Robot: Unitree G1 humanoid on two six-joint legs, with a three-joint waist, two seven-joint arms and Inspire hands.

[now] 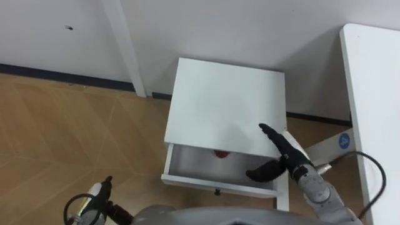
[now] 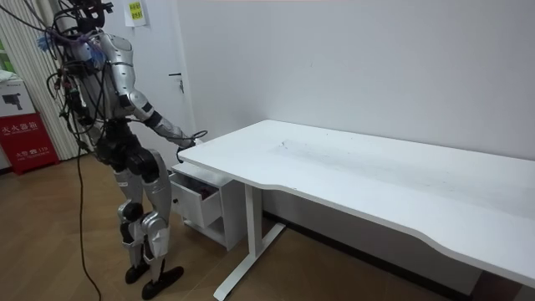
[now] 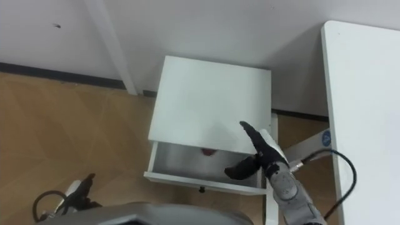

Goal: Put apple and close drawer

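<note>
Inside the open drawer (image 1: 200,182) the apple (image 1: 221,154) lay at the back, so placing looked done. Right hand (image 1: 284,156) hovered released over the drawer's right end; left hand (image 1: 100,192) sat well short of it, open. Closing probably called for pushing the drawer's front squarely.

Drawer (image 1: 195,167) of white cabinet (image 1: 225,103) stands open. Red apple (image 1: 221,154) lies inside, at the back. Right hand (image 1: 287,157) over drawer's right end, fingers spread.

Bright, even indoor light; soft shadow inside drawer (image 1: 187,164), beneath desk (image 2: 351,167).
</note>
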